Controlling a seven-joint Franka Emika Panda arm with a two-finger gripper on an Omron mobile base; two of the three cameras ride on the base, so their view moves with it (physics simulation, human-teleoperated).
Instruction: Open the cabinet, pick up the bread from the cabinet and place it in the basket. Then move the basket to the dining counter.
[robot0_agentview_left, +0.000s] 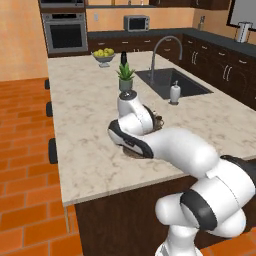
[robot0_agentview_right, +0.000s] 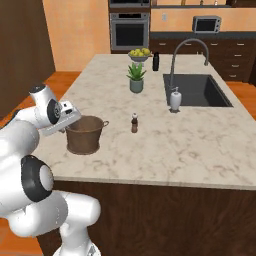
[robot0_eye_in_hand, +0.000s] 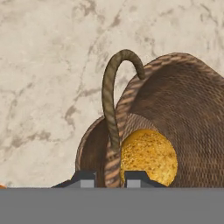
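Home kitchen, wall oven (robot0_agentview_left: 65, 32), sink (robot0_agentview_right: 199, 90) (island-set), dark cabinets (robot0_agentview_left: 220, 65)

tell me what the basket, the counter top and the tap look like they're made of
Basket: brown woven wicker or cane by the look, matte, its ribbed weave plain in the hand view. Dining counter top: beige marble or a stone look-alike, smooth, with grey-brown veining. Tap: apparently steel, grey with a dull sheen, a thin curved tube.
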